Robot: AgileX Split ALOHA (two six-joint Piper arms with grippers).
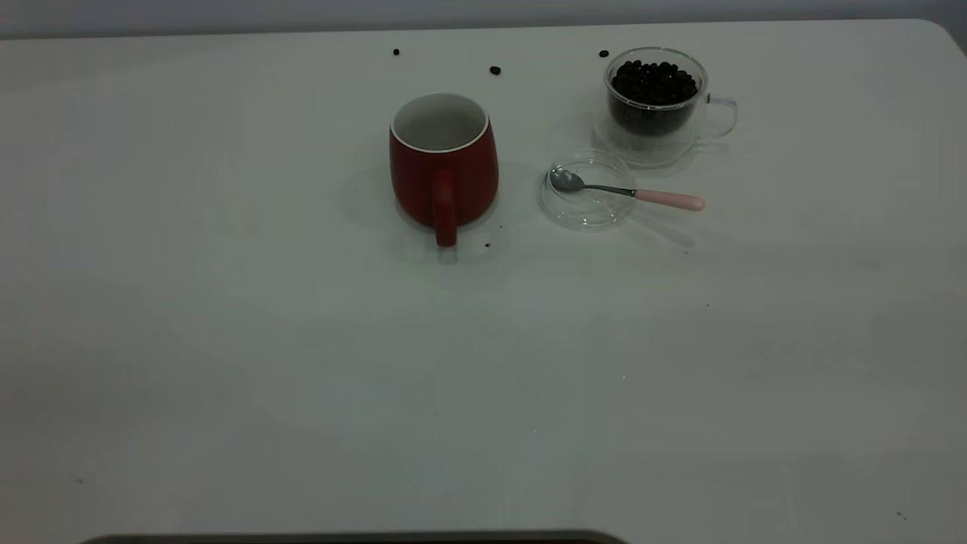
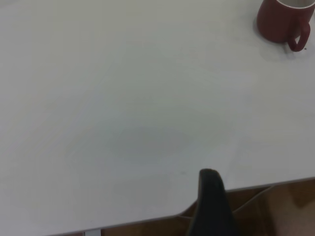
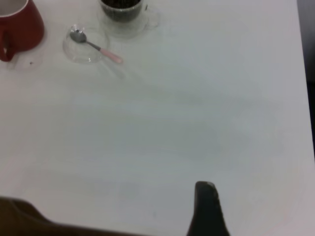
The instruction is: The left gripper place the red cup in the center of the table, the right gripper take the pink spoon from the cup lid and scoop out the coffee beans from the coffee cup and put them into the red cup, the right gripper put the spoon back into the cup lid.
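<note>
The red cup (image 1: 443, 170) stands upright on the white table (image 1: 483, 378), handle toward the camera, its white inside showing. To its right lies the clear cup lid (image 1: 588, 219) with the pink spoon (image 1: 631, 193) resting in it, handle sticking out to the right. Behind the lid stands the glass coffee cup (image 1: 656, 113), filled with coffee beans (image 1: 653, 81). Neither arm shows in the exterior view. My left gripper (image 2: 210, 201) is by the table's edge, far from the red cup (image 2: 280, 22). My right gripper (image 3: 206, 206) hovers well away from the spoon (image 3: 96, 44) and lid (image 3: 81, 51).
Three loose beans lie along the table's back, one of them (image 1: 495, 70) behind the red cup. A dark speck (image 1: 487, 245) sits by the cup's handle. The table's edge (image 2: 256, 186) runs close past the left gripper, with brown floor beyond.
</note>
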